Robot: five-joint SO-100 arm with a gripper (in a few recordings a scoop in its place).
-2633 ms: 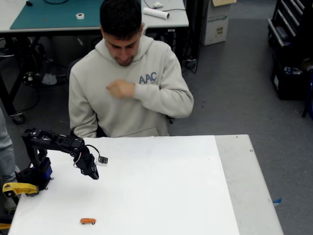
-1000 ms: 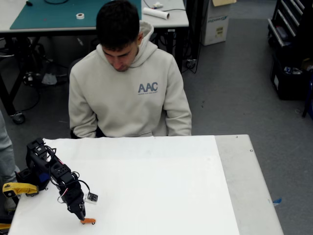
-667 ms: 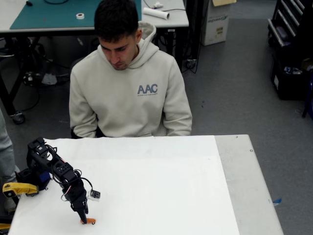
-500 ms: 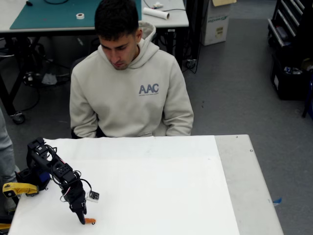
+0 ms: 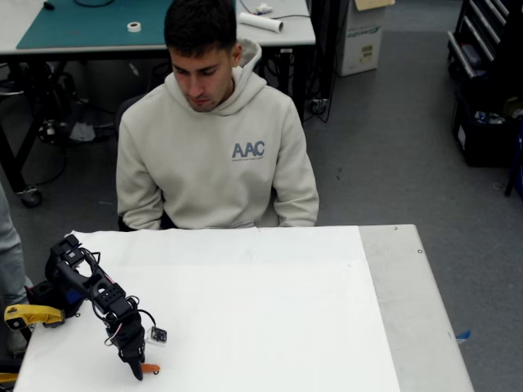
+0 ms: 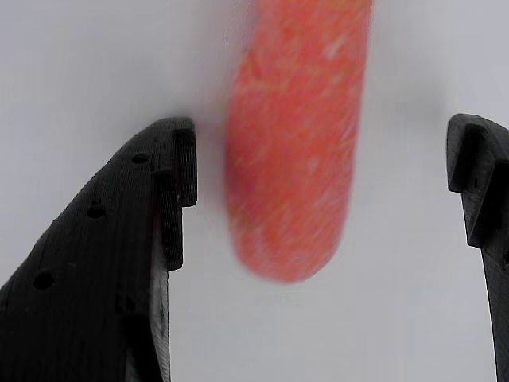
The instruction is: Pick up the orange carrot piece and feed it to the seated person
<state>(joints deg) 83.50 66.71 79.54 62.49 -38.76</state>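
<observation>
The orange carrot piece (image 5: 149, 369) lies on the white table near its front left corner. In the wrist view the carrot piece (image 6: 296, 143) sits between my two black fingers, closer to the left one, with a gap on each side. My gripper (image 5: 137, 369) is down at the table over the carrot's left end and stands open (image 6: 318, 191). The seated person (image 5: 214, 147) in a beige hoodie sits behind the table's far edge, looking down.
The white table (image 5: 270, 310) stretches to the right, with a grey strip (image 5: 409, 310) along its right side. A yellow clamp (image 5: 29, 314) holds my base at the left edge. Another person's leg (image 5: 8, 253) shows at far left.
My arm swung from mid-air down to the front of the table and lowered its open fingers around the carrot's left end. The person dropped a raised hand and lifted the head slightly.
</observation>
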